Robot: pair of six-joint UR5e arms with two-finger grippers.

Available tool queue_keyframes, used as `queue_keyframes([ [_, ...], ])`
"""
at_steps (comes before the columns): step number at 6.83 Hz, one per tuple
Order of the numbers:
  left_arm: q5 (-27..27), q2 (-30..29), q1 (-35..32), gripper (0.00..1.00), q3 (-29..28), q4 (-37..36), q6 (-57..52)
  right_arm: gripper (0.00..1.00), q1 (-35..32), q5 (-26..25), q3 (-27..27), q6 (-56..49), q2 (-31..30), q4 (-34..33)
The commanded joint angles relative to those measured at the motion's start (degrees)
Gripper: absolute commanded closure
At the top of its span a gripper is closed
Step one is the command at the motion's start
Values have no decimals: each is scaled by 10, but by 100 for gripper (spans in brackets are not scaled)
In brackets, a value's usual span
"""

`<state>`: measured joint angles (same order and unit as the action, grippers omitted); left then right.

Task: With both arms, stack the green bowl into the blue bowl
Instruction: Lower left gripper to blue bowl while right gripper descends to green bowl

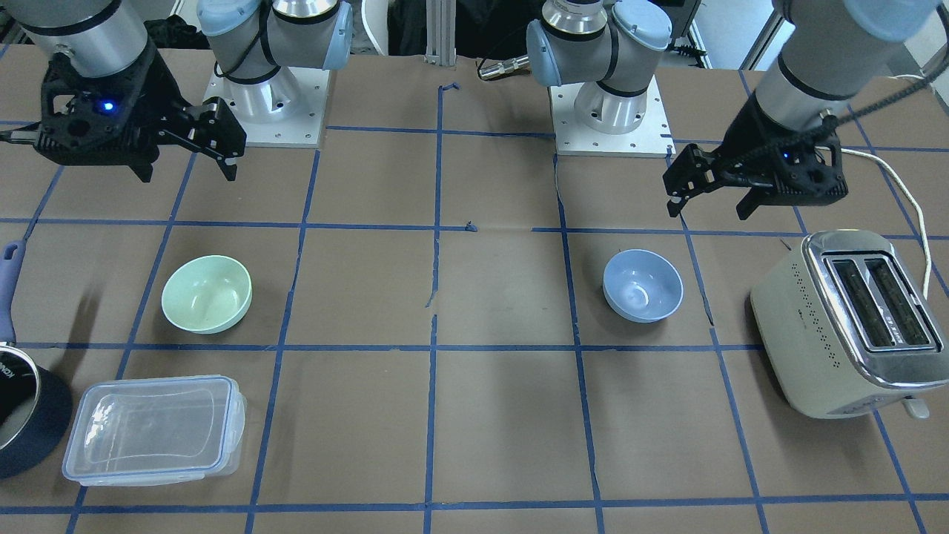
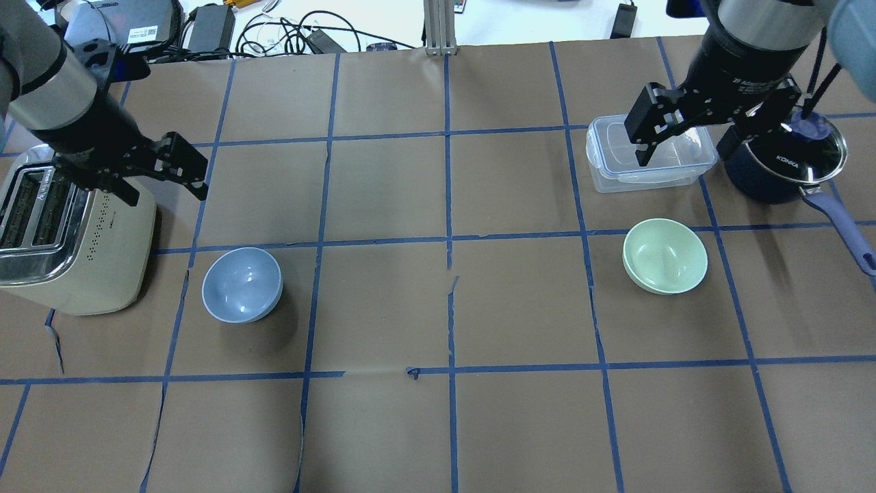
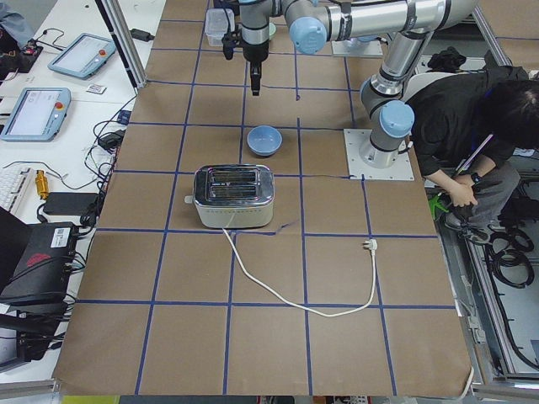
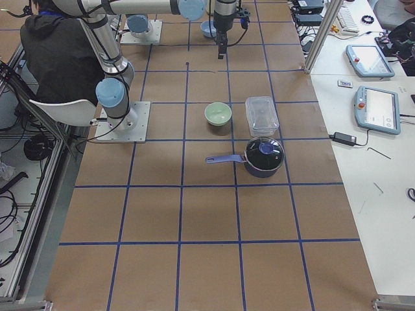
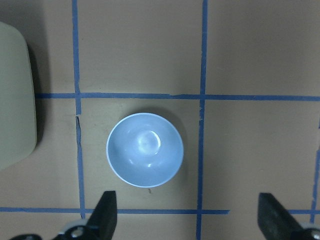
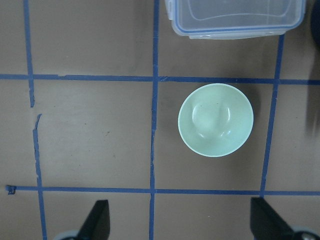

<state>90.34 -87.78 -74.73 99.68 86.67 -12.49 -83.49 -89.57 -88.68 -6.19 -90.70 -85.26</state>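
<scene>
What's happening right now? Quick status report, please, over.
Left gripper and right gripper open, empty, raised. Green bowl and blue bowl sit apart, untouched. Toaster beside blue bowl; clear container near green.

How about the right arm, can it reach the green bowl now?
Probably yes: the right gripper hangs open nearby, the green bowl sits uncovered, and the clear container lies beyond it, apart.

Below our right gripper [image 2: 684, 147], open room rings the green bowl [image 2: 664, 255]; a container [image 2: 619, 171] stands beyond. A toaster [image 2: 82, 246] flanks our left gripper [image 2: 165, 195].
</scene>
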Motion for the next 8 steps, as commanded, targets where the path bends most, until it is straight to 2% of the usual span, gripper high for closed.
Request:
queue_keyframes([
  [1,2,-23,48,0,121,-121,-18,0,105,-1,-3,-8,9,3],
  [2,3,-47,48,0,169,-206,-12,0,122,-26,-20,-8,35,-3],
  [3,1,-69,48,0,203,-258,-12,0,149,-28,-46,-12,63,-27],
  [4,4,-89,49,0,219,-285,-14,0,156,-25,-76,-17,73,-77],
  [5,6,-113,49,0,222,-307,-16,0,159,-25,-117,-65,75,-91],
  [6,19,-139,49,18,229,-313,-14,0,161,-25,-153,-86,78,-153],
  [7,16,-145,51,55,229,-325,-16,0,161,-24,-187,-88,93,-191],
  [8,12,-144,51,82,231,-326,-17,0,161,-25,-206,-87,108,-255],
])
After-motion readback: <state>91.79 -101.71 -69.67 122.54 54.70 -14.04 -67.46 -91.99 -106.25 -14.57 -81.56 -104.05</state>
